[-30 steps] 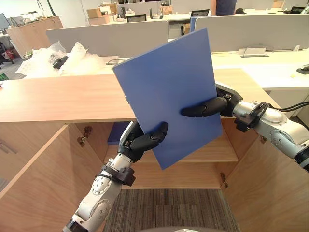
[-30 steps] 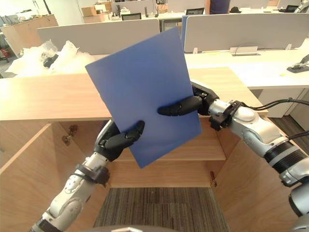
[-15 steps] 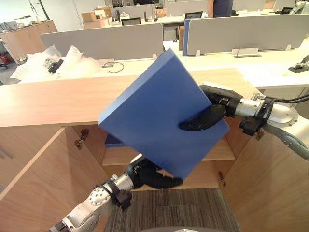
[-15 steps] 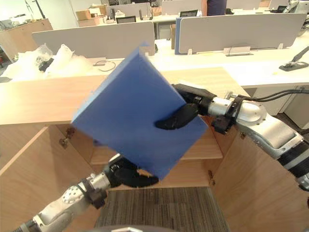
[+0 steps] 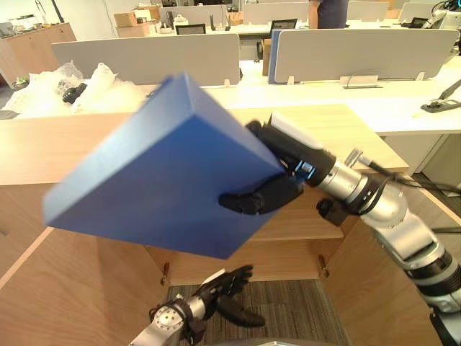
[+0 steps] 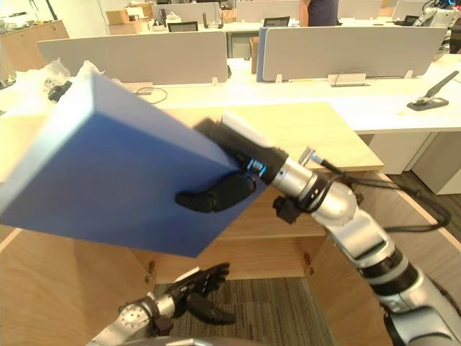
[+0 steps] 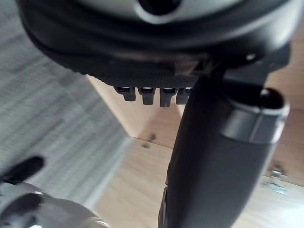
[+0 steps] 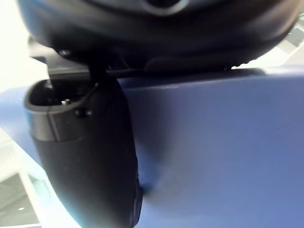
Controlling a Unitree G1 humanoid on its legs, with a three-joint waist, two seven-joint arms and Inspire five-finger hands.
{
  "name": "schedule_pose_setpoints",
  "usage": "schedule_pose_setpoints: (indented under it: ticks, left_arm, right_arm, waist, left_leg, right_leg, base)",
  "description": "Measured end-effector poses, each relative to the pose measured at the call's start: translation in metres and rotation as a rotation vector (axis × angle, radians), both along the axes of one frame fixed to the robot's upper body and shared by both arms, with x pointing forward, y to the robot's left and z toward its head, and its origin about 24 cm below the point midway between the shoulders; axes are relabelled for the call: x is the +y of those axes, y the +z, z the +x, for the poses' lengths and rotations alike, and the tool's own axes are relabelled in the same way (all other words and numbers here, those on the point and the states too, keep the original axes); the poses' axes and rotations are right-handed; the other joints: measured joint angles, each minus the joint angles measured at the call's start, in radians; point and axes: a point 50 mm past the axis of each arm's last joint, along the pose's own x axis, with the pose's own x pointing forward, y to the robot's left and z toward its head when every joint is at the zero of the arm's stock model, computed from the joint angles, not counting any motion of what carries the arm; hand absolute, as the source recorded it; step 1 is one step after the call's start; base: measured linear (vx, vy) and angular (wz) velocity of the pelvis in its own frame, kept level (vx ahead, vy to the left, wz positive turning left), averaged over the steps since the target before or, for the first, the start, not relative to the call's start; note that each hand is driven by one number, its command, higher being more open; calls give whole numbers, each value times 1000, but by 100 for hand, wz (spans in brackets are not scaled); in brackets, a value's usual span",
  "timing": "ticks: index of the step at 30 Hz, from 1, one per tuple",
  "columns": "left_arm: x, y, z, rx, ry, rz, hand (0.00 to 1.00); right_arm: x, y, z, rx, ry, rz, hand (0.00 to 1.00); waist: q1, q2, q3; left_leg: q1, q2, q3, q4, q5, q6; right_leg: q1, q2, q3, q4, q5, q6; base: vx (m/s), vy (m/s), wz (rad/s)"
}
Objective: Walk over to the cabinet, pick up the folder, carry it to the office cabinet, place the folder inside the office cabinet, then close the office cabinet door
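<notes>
The blue folder (image 5: 151, 180) hangs tilted in the air in front of the open office cabinet (image 5: 302, 232). My right hand (image 5: 289, 157) is shut on its right edge, the thumb (image 5: 253, 200) pressed on the near face and the fingers hidden behind it. In the right wrist view the thumb (image 8: 90, 156) lies against the blue folder (image 8: 218, 152). My left hand (image 5: 225, 282) hangs low over the carpet, below the folder and apart from it, open with its fingers spread. In the left wrist view my left hand's thumb (image 7: 213, 166) stands before the cabinet's wood.
A wooden counter top (image 5: 338, 130) covers the cabinet, whose doors stand open at the left (image 5: 65, 295) and right (image 5: 374, 288). Behind it are white desks with grey partitions (image 5: 360, 50), crumpled plastic wrap (image 5: 86, 83), and a person (image 5: 328, 11) at the back.
My left hand has let go of the folder and dropped toward the floor, opening. The right hand alone now holds the folder and has swung it lower and to the left.
</notes>
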Motion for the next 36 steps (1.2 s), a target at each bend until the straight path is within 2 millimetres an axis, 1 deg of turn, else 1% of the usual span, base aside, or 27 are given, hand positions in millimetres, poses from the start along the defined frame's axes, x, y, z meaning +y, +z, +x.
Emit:
schedule_pose_setpoints:
  ticks: [1,2,4,5,7,8,9,10,13,15,17,19,20,22,23,25,27,28,29,31,32,34,35,36]
  left_arm:
    - [11,-11,-10,53,19,64,100]
    - [16,-15,-15,79,30,93,100]
    - [35,-33,-36,200,131,166,100]
    - [39,-36,-41,228,166,177,100]
    - [49,-46,-57,315,310,206,100]
    - [50,-47,-59,320,347,209,100]
    - [51,-48,-60,321,411,223,100]
    - [51,-49,-62,320,460,244,100]
    - [50,-51,-67,325,549,259,100]
    - [50,-52,-72,335,581,269,100]
    - [50,-53,-73,337,618,278,100]
    - [50,-53,-74,338,655,285,100]
    - [50,-54,-77,346,688,281,100]
    - [49,-54,-78,349,712,279,100]
    - [49,-54,-78,350,730,278,100]
    - [47,-55,-79,351,746,280,100]
    - [47,-55,-80,355,783,274,100]
    - [47,-55,-83,361,802,278,100]
    - [47,-55,-83,361,813,278,100]
    - [47,-55,-86,364,861,276,100]
    - [47,-55,-86,364,866,279,100]
    - [45,-55,-84,355,879,286,100]
    - [44,-55,-84,353,881,284,100]
    - [42,-55,-83,351,890,278,100]
  right_arm:
    - [-2,-19,2,47,-33,-52,0]
    - [-3,-30,3,75,-49,-83,0]
    - [-12,-76,8,185,-121,-240,0]
    - [-15,-88,9,218,-141,-281,0]
    - [-35,-136,13,327,-228,-476,0]
    - [-41,-147,14,355,-254,-520,0]
    - [-54,-167,14,417,-313,-597,0]
    - [-65,-183,13,457,-362,-679,0]
    - [-83,-204,9,515,-431,-791,0]
    - [-89,-211,7,545,-470,-799,0]
    - [-91,-219,8,597,-528,-763,0]
    - [-92,-226,12,687,-642,-614,0]
    - [-90,-230,16,767,-735,-436,0]
    - [-89,-232,19,832,-807,-275,0]
    - [-87,-232,22,880,-864,-132,0]
    - [-85,-230,28,922,-940,74,0]
    - [-84,-227,33,974,-1001,318,0]
    - [-83,-225,36,1008,-1034,487,0]
    - [-83,-224,37,1024,-1047,570,0]
    - [-87,-221,41,1080,-1086,890,0]
    - [-88,-221,41,1092,-1091,968,0]
    - [-98,-216,48,1105,-1112,1283,0]
    - [-101,-214,50,1096,-1118,1348,0]
    - [-108,-209,54,1073,-1129,1460,0]
  waist:
    - [0,-3,2]
    - [0,-5,3]
    - [5,-8,10]
    - [6,-9,12]
    - [10,1,28]
    - [13,5,33]
    - [18,15,43]
    - [18,26,50]
    - [11,48,65]
    - [10,55,67]
    - [9,59,69]
    - [12,64,75]
    - [13,69,78]
    - [14,73,80]
    - [15,78,83]
    - [18,84,87]
    - [19,88,91]
    - [18,90,91]
    - [18,90,91]
    - [19,93,94]
    - [19,94,95]
    - [23,106,107]
    - [23,111,111]
    - [23,120,119]
  left_leg:
    - [0,2,2,0,0,0]
    - [0,3,3,0,0,0]
    - [2,7,7,0,0,0]
    - [2,7,7,0,0,0]
    - [3,7,7,0,0,0]
    - [3,6,7,0,0,1]
    - [3,5,6,0,1,2]
    - [3,4,6,1,2,3]
    - [4,5,5,1,3,4]
    - [4,6,3,1,5,7]
    - [5,6,-8,1,8,8]
    - [4,5,-22,1,12,5]
    - [1,5,-28,1,16,2]
    - [0,5,-32,1,18,2]
    - [-1,4,-41,1,20,0]
    - [-2,4,-47,1,22,-1]
    - [-6,4,-51,1,25,-3]
    - [-8,4,-51,1,25,-3]
    - [-9,4,-52,1,25,-3]
    - [-11,2,-52,1,25,-3]
    - [-11,2,-52,1,25,-3]
    - [-12,-2,-54,1,25,-3]
    - [-13,-3,-54,1,25,-3]
    - [-19,-9,-55,3,27,-1]
  right_leg:
    - [0,2,2,-2,1,-1]
    - [0,3,4,-3,2,-2]
    - [1,9,7,-9,7,-5]
    - [1,10,7,-10,8,-5]
    - [2,10,8,-12,12,-5]
    - [2,9,8,-12,13,-5]
    - [3,8,8,-11,15,-4]
    - [3,7,8,-10,15,-3]
    - [5,9,7,-10,15,-4]
    - [7,10,5,-11,14,-4]
    - [16,10,-5,-15,14,-5]
    - [22,10,-19,-19,13,-5]
    - [22,9,-24,-19,13,-6]
    - [24,8,-28,-19,13,-6]
    - [28,8,-36,-20,13,-6]
    - [30,8,-42,-20,13,-6]
    - [28,7,-44,-20,13,-6]
    - [26,7,-45,-19,13,-6]
    - [25,7,-45,-19,13,-6]
    - [23,6,-45,-20,13,-5]
    - [23,6,-45,-20,13,-5]
    - [24,1,-48,-19,15,-3]
    - [23,0,-48,-19,15,-2]
    - [17,-6,-50,-13,15,0]
  base:
    - [-9,6,-5]
    - [-15,9,-7]
    - [-19,7,-6]
    - [0,0,0]
    - [-51,23,0]
    - [-62,35,1]
    - [-54,31,1]
    - [-51,28,1]
    - [-11,6,0]
    - [-4,1,2]
    - [-15,-1,14]
    - [-48,6,20]
    - [-57,13,12]
    - [-38,10,11]
    - [-44,9,15]
    - [-46,9,11]
    - [-45,12,5]
    - [-32,11,3]
    - [0,0,0]
    - [0,0,0]
    - [0,0,0]
    - [0,0,0]
    - [-14,28,3]
    - [-31,50,4]
